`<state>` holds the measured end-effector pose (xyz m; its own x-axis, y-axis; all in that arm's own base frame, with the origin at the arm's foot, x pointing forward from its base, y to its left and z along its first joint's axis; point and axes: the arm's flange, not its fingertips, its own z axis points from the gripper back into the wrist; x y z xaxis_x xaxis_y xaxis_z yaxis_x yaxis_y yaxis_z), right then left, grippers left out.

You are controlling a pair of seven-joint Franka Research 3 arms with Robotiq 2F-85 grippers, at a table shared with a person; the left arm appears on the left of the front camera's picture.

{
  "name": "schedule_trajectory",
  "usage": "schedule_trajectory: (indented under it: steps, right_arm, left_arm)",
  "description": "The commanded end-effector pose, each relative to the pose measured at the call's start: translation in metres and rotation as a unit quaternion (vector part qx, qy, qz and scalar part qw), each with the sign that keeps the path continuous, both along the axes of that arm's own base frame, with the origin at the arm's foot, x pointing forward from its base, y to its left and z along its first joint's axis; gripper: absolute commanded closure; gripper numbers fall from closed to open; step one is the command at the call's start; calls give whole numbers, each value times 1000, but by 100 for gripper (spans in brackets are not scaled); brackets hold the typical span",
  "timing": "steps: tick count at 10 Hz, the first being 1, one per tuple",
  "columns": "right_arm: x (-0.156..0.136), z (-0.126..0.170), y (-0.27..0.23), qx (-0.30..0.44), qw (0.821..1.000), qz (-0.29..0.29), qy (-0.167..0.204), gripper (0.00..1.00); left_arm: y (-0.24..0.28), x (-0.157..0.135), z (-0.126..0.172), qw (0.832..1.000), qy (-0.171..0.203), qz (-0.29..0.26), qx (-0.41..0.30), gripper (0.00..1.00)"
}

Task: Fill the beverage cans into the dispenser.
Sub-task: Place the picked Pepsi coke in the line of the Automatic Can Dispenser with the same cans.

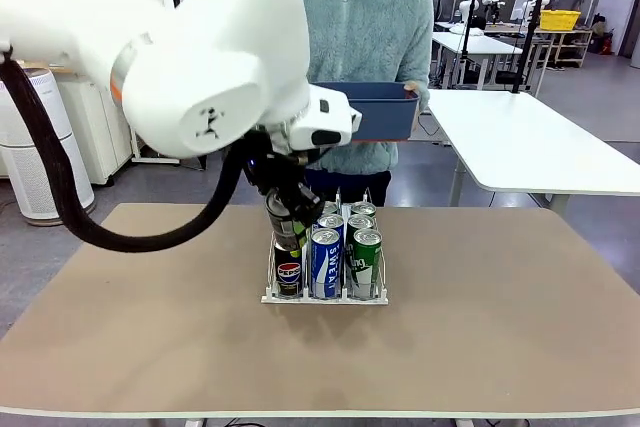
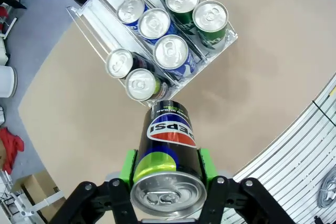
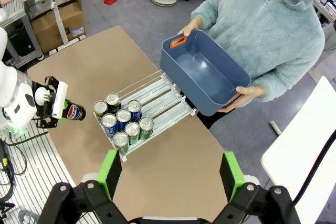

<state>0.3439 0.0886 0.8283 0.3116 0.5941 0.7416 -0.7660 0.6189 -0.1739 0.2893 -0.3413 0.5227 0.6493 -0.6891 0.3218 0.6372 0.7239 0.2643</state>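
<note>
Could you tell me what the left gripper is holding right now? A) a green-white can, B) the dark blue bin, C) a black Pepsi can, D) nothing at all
C: the left gripper has its green pads clamped on the sides of a black Pepsi can, just short of the dispenser.

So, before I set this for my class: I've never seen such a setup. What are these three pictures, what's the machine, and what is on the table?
It is a robot with two white arms at a brown table. One picture looks across the table at a person holding a blue bin. The other two come from cameras on each wrist. On the table stands a dispenser, a small three-lane rack, with eight cans in it. The left gripper is shut on a black Pepsi can beside the rack. The right gripper hangs open above the table, holding nothing.
</note>
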Motion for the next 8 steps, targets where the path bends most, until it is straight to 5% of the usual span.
schedule_trajectory:
  steps: [1, 5, 7, 8]
  right_arm:
    - [0, -1, 0, 0, 1000, -1, -1, 0]
    - [0, -1, 0, 0, 1000, -1, -1, 0]
    - [0, -1, 0, 0, 1000, -1, -1, 0]
    - [0, -1, 0, 0, 1000, -1, -1, 0]
  left_arm:
    - [8, 0, -26, 1000, -9, -5, -15, 42]
    - [5, 15, -69, 999, 13, -28, -10, 42]
    - [5, 19, -65, 999, 19, -49, -12, 42]
    - [3, 14, -75, 999, 26, -16, -9, 42]
